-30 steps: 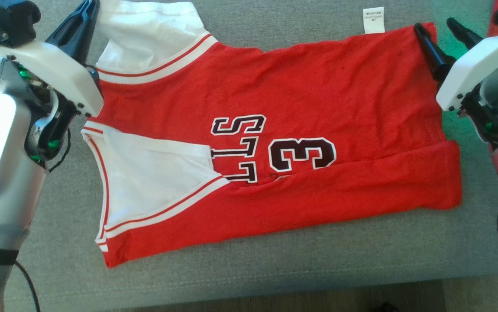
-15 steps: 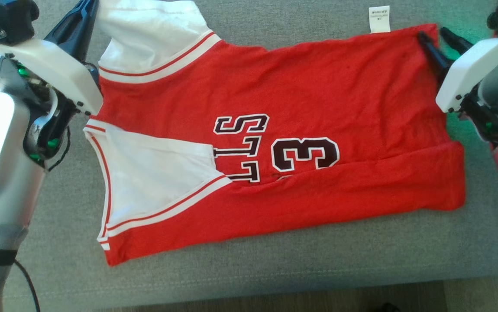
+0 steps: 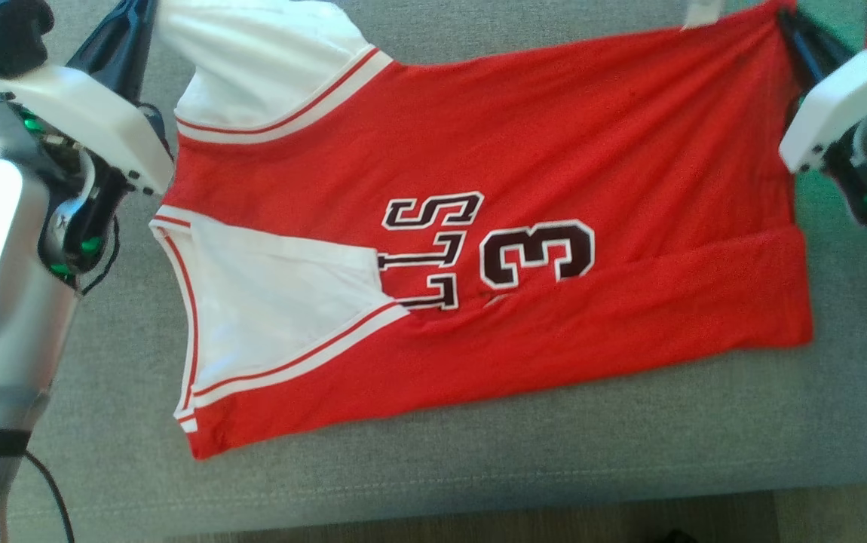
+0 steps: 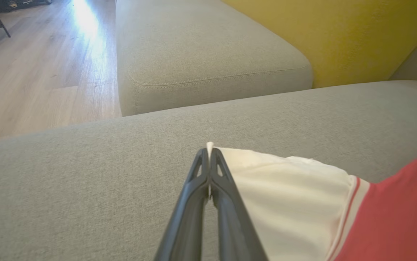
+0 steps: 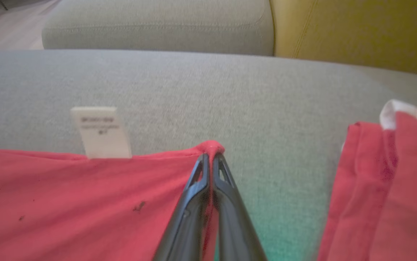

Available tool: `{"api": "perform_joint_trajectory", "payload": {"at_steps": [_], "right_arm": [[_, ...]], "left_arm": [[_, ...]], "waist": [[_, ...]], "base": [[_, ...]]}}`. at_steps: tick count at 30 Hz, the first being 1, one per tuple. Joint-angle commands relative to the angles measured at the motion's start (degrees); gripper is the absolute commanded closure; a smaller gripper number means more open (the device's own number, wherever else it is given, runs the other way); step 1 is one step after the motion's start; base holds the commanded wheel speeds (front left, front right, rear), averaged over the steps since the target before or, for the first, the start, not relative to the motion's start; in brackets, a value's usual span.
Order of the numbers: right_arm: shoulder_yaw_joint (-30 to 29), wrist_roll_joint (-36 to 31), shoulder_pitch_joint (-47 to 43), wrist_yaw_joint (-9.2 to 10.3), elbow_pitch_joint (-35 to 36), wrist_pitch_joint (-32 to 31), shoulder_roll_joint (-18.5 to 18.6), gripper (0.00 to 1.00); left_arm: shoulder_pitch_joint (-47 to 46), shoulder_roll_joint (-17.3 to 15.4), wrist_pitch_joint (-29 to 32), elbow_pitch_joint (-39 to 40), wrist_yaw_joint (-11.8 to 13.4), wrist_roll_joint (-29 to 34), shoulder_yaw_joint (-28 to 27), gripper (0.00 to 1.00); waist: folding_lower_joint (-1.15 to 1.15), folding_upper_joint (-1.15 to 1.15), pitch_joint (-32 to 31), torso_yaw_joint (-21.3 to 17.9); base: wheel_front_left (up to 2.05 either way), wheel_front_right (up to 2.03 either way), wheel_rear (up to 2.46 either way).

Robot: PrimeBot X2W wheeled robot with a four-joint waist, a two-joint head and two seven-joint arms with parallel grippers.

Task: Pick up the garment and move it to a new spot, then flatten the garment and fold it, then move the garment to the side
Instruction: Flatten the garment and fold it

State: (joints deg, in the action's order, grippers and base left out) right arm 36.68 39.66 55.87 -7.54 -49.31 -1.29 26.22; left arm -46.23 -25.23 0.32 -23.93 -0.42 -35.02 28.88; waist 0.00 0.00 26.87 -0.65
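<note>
A grey fabric sofa seat (image 4: 85, 203) lies under the left gripper (image 4: 209, 150). Past that gripper sit another grey cushion (image 4: 201, 54), a yellow cushion (image 4: 339, 32) and a light wooden floor (image 4: 41, 72).

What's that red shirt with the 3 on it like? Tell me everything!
The red jersey is a sleeveless basketball top of soft knit cloth, with white panels and striped trim. It bears a dark, white-edged number 3 and letters, and a white tag at its far edge. It lies spread sideways on the grey couch, its near edge folded over. The left gripper pinches a white corner, the right gripper a red corner.
</note>
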Motion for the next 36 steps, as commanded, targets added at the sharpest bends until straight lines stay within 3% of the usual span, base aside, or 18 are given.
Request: {"api": "perform_joint_trajectory", "payload": {"at_steps": [1,12,19,26,36], "right_arm": [[-0.2,-0.2,1.3,0.05,0.4,1.6,0.4,1.00],[0.4,-2.1,6.4,0.05,-5.5,8.6,-1.5,1.00],[2.6,-2.0,6.4,0.05,-7.3,11.5,-2.8,1.00],[4.7,-0.7,3.2,0.05,-7.1,13.9,-1.1,1.00],[7.8,4.2,-3.7,0.05,-3.3,13.6,1.6,1.00]], "left_arm": [[-3.5,-2.2,-0.8,0.8,0.3,-0.1,-2.8,1.00],[-11.0,-0.8,-7.1,-5.7,1.4,1.2,-4.7,1.00],[-10.9,-0.7,-8.6,-8.9,-0.9,1.9,-2.7,1.00],[-6.4,-2.9,-9.8,-7.6,-2.4,2.8,-0.9,1.00],[2.1,-7.4,-6.3,0.4,-1.9,3.2,1.4,1.00]], "waist": [[0.00,0.00,0.0,0.1],[0.00,0.00,0.9,-0.4],[0.00,0.00,0.6,-0.8],[0.00,0.00,-2.2,-0.4],[0.00,0.00,-7.3,0.2]], "base": [[0.00,0.00,0.00],[0.00,0.00,0.00],[0.00,0.00,0.00],[0.00,0.00,0.00],[0.00,0.00,0.00]]}}
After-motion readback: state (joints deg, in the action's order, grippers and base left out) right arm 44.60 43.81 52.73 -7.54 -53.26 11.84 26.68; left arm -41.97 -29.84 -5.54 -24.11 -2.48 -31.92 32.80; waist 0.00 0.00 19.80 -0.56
